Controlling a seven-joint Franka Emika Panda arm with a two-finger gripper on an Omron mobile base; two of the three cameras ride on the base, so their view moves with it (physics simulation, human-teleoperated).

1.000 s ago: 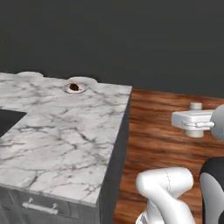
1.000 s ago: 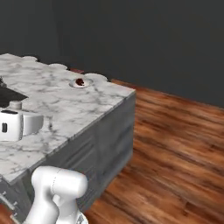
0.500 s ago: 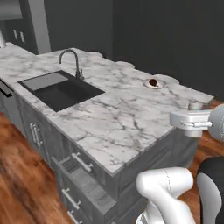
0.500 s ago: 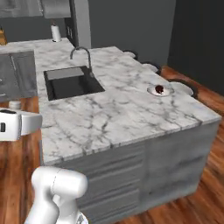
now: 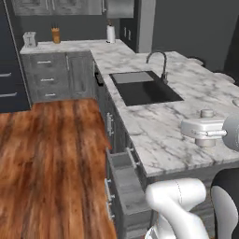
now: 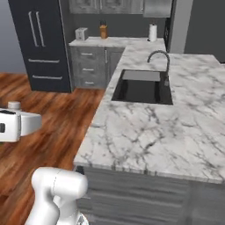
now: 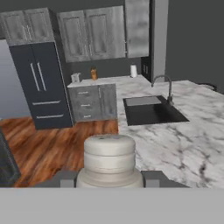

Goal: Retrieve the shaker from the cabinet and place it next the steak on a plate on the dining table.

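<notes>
Left base view: shaker [image 5: 206,114] is showing its cap above the hand, over the marble bench [image 5: 154,126]. Right base view: cap [image 6: 14,105] is sitting over wooden floor [image 6: 52,132]. Hand view: jaws are grasping the shaker [image 7: 109,161] between both fingers [image 7: 151,178].

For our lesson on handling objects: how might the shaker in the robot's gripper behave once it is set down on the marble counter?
The shaker looks rigid, a ribbed cylinder, so probably stiff and not slippery in the gripper. Stood on its flat end it likely stays put on the dining table; on its side, it would probably roll.
</notes>
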